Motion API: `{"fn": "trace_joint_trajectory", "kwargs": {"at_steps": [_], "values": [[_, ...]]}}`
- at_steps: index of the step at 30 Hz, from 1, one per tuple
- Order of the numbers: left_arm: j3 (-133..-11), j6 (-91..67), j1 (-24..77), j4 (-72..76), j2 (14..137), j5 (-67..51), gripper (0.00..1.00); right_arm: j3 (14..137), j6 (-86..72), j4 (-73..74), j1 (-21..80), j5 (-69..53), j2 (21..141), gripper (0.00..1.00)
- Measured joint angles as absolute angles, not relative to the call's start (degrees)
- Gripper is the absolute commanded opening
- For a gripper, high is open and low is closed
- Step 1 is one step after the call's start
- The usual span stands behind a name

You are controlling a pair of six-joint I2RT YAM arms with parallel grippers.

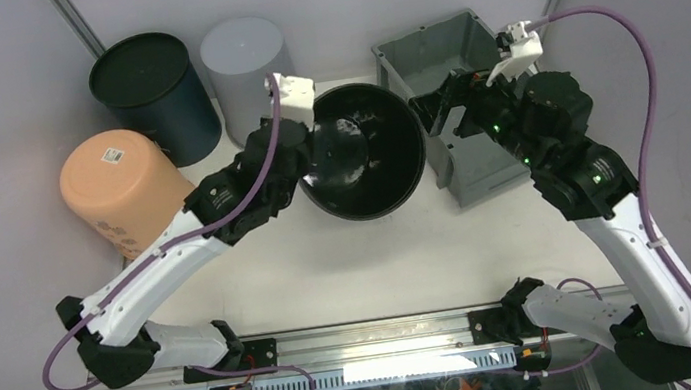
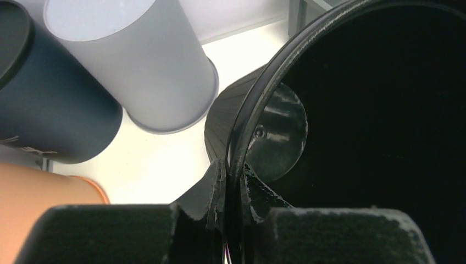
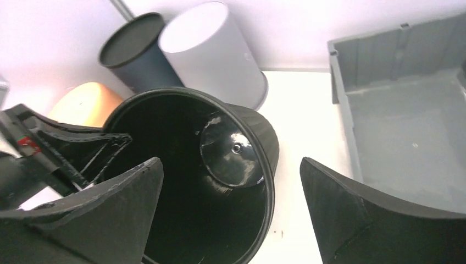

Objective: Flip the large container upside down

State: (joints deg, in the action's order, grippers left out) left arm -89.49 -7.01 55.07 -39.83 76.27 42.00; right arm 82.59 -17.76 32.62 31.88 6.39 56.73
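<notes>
The grey rect. bin sits at the far right of the table (image 1: 351, 265) w/ its mouth facing up. The right wrist view looks straight onto its bare floor (image 3: 406, 132), so it's not flipped. Right gripper (image 1: 434, 118) hangs just at the bin's left wall, between the bin and the black bucket (image 1: 366, 152). Its jaws stand wide apart w/ nothing between them, and its own cam frames the bucket mouth in the gap (image 3: 231, 162). Left gripper (image 2: 233, 176) is pinched tight on the black bucket's rim, one finger inside and one outside, w/ the bucket upright and its mouth facing up. Further left, an orange bucket (image 1: 117, 175), a dark bucket (image 1: 150, 79) and a pale grey bucket (image 1: 243, 62) all stand bottoms-up, well apart from the bin. My read: this is the pre-grasp stage for the right gripper on the black bucket, as its jaws are open and the left arm is busy w/ the bucket. Next move prob. needs the right jaws over the black bucket's rim, a firm close, then lift and roll about that edge. It will need room, as the black bucket lies v. close to the bin's left side and could knock it.
</notes>
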Motion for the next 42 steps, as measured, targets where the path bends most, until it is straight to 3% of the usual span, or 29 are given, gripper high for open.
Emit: {"fn": "trace_joint_trajectory", "kwargs": {"at_steps": [7,14,25,42], "values": [[-73.36,6.35,55.07,-20.23,61.17,42.00,0.00,86.59,-21.87,31.44,31.88,-2.74,56.45,1.00],[-72.31,16.12,55.24,-5.15,59.46,43.97,0.00,76.09,-45.84,13.47,34.15,-12.53,56.62,1.00],[-70.72,23.73,64.40,5.02,68.77,53.95,0.00,71.72,-55.66,6.81,52.49,1.56,59.83,0.97],[-57.98,29.23,66.78,20.45,66.43,54.94,0.00,70.00,-66.22,1.54,57.17,28.56,62.87,0.87]]}}
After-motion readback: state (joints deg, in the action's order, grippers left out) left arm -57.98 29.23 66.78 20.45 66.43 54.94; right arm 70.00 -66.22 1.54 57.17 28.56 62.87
